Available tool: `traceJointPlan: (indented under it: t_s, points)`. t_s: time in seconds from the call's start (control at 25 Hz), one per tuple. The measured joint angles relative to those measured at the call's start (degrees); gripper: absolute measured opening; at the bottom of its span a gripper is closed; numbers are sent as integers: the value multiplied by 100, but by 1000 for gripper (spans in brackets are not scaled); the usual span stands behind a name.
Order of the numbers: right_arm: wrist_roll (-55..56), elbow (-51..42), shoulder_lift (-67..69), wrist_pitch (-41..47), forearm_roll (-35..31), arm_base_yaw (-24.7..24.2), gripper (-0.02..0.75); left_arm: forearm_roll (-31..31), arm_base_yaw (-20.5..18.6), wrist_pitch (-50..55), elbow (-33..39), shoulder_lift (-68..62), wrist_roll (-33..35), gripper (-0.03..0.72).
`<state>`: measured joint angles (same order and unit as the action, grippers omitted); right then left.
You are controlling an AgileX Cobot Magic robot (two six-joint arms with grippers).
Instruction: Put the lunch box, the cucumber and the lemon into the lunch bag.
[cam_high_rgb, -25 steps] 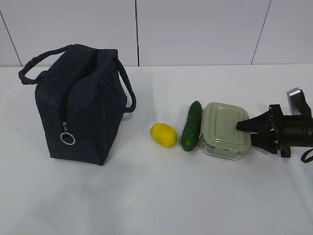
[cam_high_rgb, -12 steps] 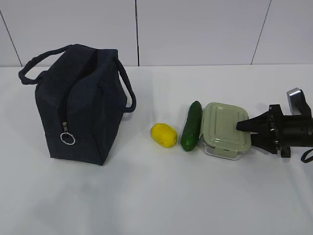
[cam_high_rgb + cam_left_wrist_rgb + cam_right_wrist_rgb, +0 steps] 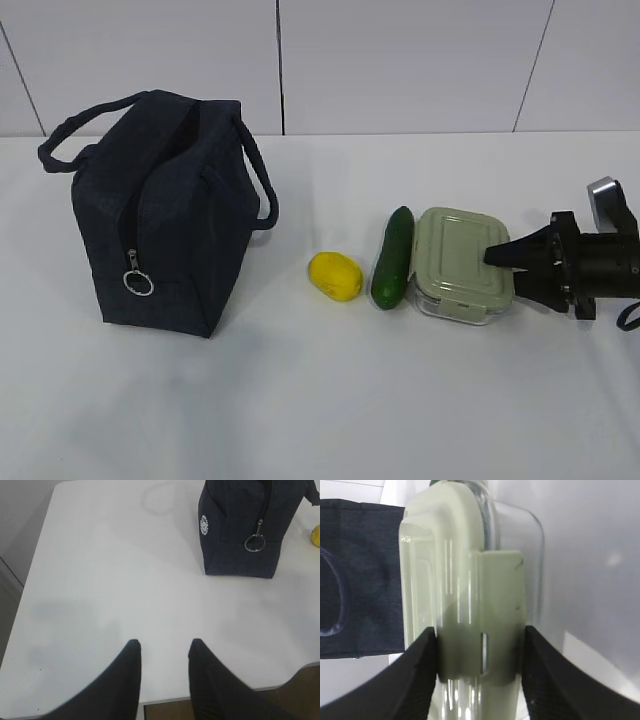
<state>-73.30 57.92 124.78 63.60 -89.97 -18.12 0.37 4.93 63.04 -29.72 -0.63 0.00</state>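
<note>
The lunch box (image 3: 462, 265) is clamped at its right-hand end by the right gripper (image 3: 505, 268), one finger over the sage-green lid and one at the glass side, and it rests on the white worktop (image 3: 320, 400) towards the right edge. The cucumber (image 3: 392, 257) is laid just beside the box on its left, with the lemon (image 3: 335, 275) near it, and the navy lunch bag (image 3: 160, 215) is stood upright towards the left edge with its silver ring pull (image 3: 138, 284) hanging low on the zipper. The left gripper (image 3: 164, 652) is held narrowly parted and empty above the bare worktop at the near left corner, well apart from the bag.
</note>
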Motion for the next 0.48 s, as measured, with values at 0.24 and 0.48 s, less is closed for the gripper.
traceJointPlan:
  t_s: [0.24, 0.48]
  points:
    - [113, 0, -31, -10, 68, 0, 384, 0, 0, 0, 0, 0, 0, 236]
    - [234, 0, -45, -10, 120, 0, 383, 0, 0, 0, 0, 0, 0, 236]
